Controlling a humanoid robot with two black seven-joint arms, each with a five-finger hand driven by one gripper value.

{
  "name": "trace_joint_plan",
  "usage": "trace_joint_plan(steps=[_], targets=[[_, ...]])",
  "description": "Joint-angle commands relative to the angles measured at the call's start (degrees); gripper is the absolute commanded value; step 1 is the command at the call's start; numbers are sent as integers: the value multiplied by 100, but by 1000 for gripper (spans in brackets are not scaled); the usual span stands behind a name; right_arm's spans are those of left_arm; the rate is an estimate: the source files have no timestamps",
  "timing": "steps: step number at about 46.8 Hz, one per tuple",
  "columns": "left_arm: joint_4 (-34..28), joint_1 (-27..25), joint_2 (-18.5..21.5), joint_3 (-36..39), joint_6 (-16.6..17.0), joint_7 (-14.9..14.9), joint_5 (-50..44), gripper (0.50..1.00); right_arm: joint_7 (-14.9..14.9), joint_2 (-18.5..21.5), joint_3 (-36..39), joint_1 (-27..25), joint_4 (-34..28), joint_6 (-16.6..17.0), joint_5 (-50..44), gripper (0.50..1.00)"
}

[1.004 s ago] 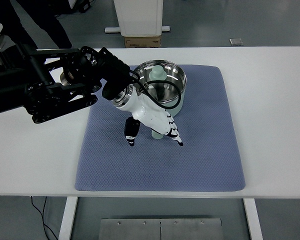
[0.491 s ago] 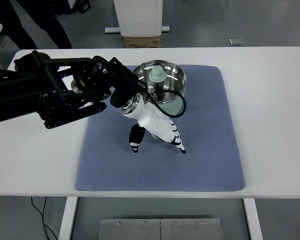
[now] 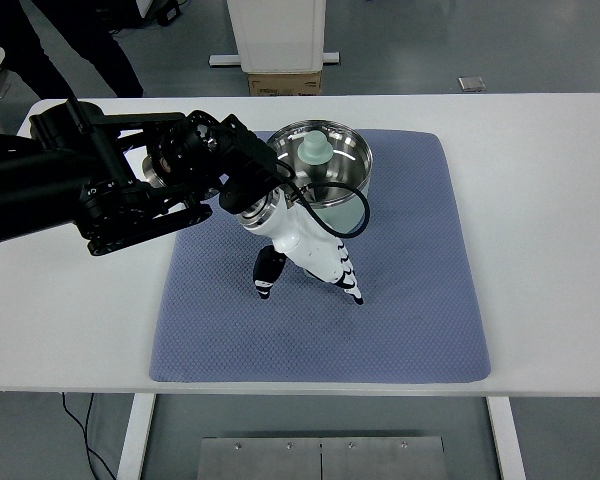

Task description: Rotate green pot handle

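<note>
The green pot (image 3: 325, 170) sits at the far middle of the blue mat (image 3: 410, 300). The left hand (image 3: 305, 250) hangs just in front of it, fingers pointing down — they look loosely spread, gripping nothing, though the pot's handle is hidden behind the hand.

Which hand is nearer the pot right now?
Left. The left hand sits at the pot's near side on the mat, fingers pointing toward the table's near edge. The right hand is out of view.
</note>
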Motion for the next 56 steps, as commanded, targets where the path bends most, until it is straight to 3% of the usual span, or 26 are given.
trace_joint_plan(steps=[1,56], targets=[[1,-33,32,49,0,0,8,1000,0,0,0,-1,-7,0,0,1000],[-78,-262,700,480,-18,0,8,1000,0,0,0,-1,-8,0,0,1000]])
